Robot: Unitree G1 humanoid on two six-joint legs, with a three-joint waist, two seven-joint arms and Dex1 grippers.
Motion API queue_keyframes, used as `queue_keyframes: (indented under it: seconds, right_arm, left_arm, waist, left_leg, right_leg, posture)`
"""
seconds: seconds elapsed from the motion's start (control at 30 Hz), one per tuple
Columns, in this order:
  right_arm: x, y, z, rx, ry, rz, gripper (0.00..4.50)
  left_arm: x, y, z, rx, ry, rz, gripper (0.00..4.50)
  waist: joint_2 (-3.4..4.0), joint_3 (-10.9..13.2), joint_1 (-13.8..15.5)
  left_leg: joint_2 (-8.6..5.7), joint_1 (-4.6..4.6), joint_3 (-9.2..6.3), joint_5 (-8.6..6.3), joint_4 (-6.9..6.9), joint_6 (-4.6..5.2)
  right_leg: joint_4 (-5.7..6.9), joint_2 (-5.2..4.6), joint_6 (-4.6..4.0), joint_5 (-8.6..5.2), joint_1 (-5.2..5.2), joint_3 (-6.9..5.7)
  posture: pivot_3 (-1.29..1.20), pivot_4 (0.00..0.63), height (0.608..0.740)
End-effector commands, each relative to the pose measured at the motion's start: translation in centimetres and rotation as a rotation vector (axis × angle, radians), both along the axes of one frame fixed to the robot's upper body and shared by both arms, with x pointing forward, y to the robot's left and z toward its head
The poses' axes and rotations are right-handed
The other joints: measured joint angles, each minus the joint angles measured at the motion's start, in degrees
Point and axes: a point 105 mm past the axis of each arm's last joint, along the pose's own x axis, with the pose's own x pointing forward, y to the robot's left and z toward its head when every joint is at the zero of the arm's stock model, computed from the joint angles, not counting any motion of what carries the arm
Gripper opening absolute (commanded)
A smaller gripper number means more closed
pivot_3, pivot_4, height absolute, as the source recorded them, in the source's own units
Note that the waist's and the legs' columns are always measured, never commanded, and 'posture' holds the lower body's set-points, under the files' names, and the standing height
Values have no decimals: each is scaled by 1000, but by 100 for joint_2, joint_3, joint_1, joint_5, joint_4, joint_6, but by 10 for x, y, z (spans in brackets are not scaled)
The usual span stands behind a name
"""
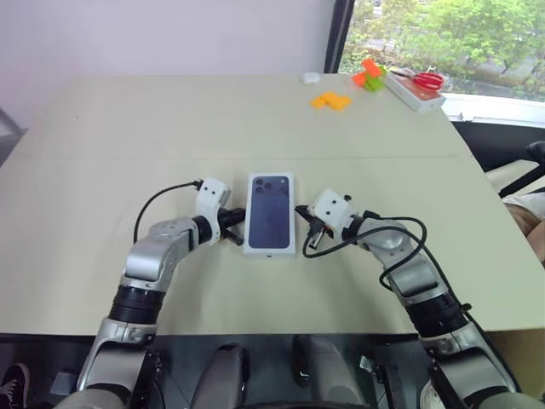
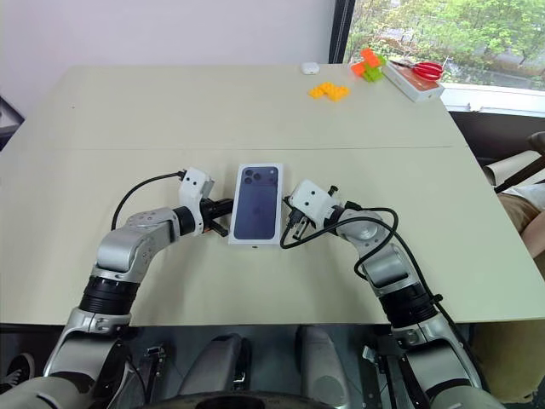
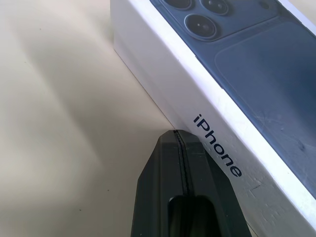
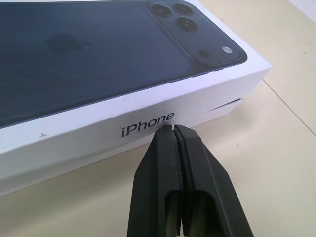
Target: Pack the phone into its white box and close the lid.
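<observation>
The lid [image 1: 270,209], white with a dark phone picture on top, sits on the white box in the middle of the table. A thin strip of the white box [image 4: 223,107] shows under the lid at one corner. The phone itself is hidden. My left gripper [image 1: 235,225] is shut, its tip [image 3: 178,132] right against the lid's left side wall by the printed lettering. My right gripper [image 1: 305,230] is shut too, its tip [image 4: 174,127] at the lid's right side wall. Neither holds anything.
At the table's far right lie orange blocks [image 1: 330,100], a green and orange toy [image 1: 369,77], a small white object [image 1: 311,77] and red scissors [image 1: 424,80] on a white case. The table edge runs close in front of the arms.
</observation>
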Motion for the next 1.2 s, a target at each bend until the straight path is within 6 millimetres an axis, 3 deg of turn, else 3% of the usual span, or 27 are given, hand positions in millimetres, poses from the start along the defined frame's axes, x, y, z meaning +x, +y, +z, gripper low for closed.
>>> queue_keyframes:
  seconds: [0.03,0.4,0.87,1.07,1.2]
  right_arm:
    - [2,3,12,19,-41,4,67]
    - [6,7,17,28,-56,1,67]
    - [11,8,10,6,-58,-38,67]
    - [21,-6,16,-6,-82,-101,67]
    - [28,-15,34,28,-138,-144,67]
  left_arm:
    - [1,-7,5,-8,-18,-19,0]
    - [7,-9,19,-84,-11,-1,0]
    - [6,-4,10,-55,5,30,0]
    - [10,7,13,-40,-22,82,0]
    - [18,19,26,-40,-74,136,0]
  waist:
    - [0,0,3]
    - [0,0,-5]
    - [0,0,-5]
    - [0,0,-6]
    - [0,0,-7]
  left_leg:
    - [0,0,0,0,0,0]
    - [0,3,0,0,1,0]
    - [0,3,1,1,1,-1]
    - [-1,3,1,1,0,-2]
    - [0,2,0,1,1,-2]
  right_leg:
    - [0,0,0,0,1,0]
    - [2,1,0,0,2,0]
    - [3,0,0,1,2,1]
    - [3,0,0,1,2,1]
    - [3,0,0,1,1,1]
  posture:
    - [0,150,740]
    - [0,150,740]
    - [0,150,740]
    - [0,150,740]
    - [0,150,740]
